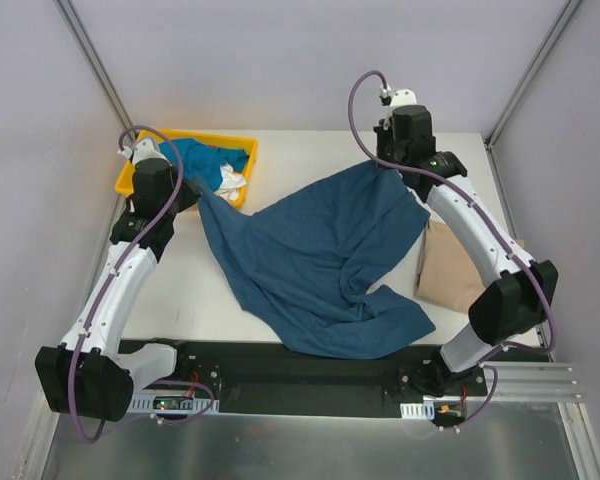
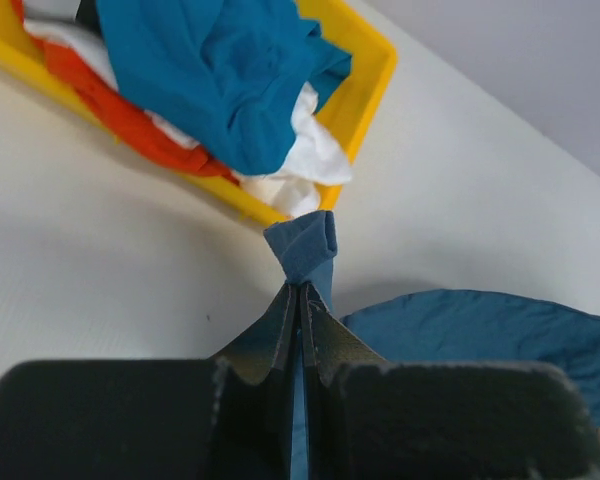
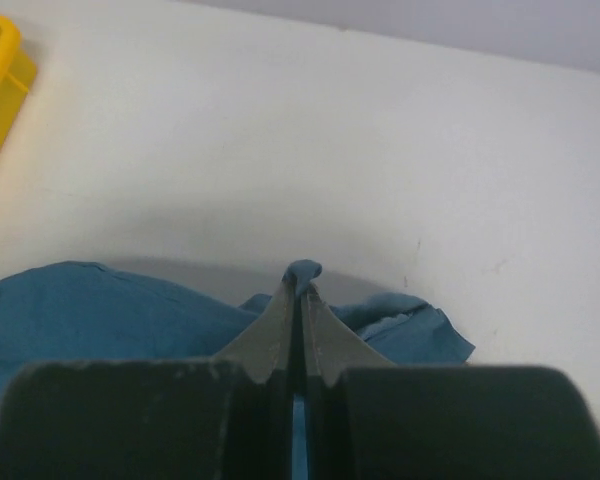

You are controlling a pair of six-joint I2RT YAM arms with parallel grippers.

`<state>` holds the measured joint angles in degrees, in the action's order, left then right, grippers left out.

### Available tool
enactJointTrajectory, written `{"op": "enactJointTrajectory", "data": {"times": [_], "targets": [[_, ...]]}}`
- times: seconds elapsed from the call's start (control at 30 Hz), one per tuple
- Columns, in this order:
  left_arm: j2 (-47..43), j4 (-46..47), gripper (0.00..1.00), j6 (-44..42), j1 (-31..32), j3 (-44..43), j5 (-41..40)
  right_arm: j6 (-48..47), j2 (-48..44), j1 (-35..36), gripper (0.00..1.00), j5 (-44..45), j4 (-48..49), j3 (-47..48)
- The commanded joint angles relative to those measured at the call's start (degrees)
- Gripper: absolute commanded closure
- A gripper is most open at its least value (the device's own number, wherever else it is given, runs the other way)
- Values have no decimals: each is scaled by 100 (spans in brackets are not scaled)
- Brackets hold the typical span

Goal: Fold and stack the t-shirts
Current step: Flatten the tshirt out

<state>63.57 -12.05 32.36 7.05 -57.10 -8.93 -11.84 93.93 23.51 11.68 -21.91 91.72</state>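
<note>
Top external | L claw (image 1: pixel 194 194), R claw (image 1: pixel 384 166) clamp teal shirt (image 1: pixel 320 260) | yellow tray (image 1: pixel 220 135) nr L claw

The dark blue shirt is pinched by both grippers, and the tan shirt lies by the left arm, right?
No: the tan shirt lies by the right arm, per the top view. The left gripper and right gripper do pinch the dark blue shirt.

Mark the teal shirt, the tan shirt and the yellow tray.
teal shirt (image 1: pixel 320 250), top view, middle of spread cloth.
tan shirt (image 1: pixel 445 275), top view, visible middle.
yellow tray (image 1: pixel 220 137), top view, far rim.
</note>
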Motion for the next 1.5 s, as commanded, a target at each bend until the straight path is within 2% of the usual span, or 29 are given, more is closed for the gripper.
{"op": "enactJointTrajectory", "data": {"times": [0.0,0.3,0.63,0.9,1.03,1.17,1.23,1.37,1.4,1.47], "targets": [[-205,572,100,-388,-19,-643,233,-275,-577,-4,99,343,275,-155],[-608,783,100,-669,-19,-1557,945,-522,-1771,-4,99,54,302,-216],[-2347,775,100,-345,-28,-1874,1411,-110,-4292,5,99,-640,56,-480],[-3034,512,100,-283,-28,-2990,2079,278,-5297,5,99,-1835,-682,486],[-2903,327,100,-406,-28,-3824,2263,278,-5324,-4,99,-1863,-1148,1197],[-2552,230,100,-564,-28,-4641,2334,208,-5368,-4,99,-1845,-1166,1365],[-2227,212,100,-599,-28,-4783,2230,85,-5341,-4,99,-1565,-1105,1349],[-1437,221,100,-792,-28,-5082,2036,-266,-5114,-4,99,-529,-920,1067],[-991,221,100,-853,-28,-5161,2044,-371,-4904,-4,99,74,-894,971],[-454,221,100,-1002,-28,-5398,2158,-722,-4640,5,99,709,-710,830]]}}
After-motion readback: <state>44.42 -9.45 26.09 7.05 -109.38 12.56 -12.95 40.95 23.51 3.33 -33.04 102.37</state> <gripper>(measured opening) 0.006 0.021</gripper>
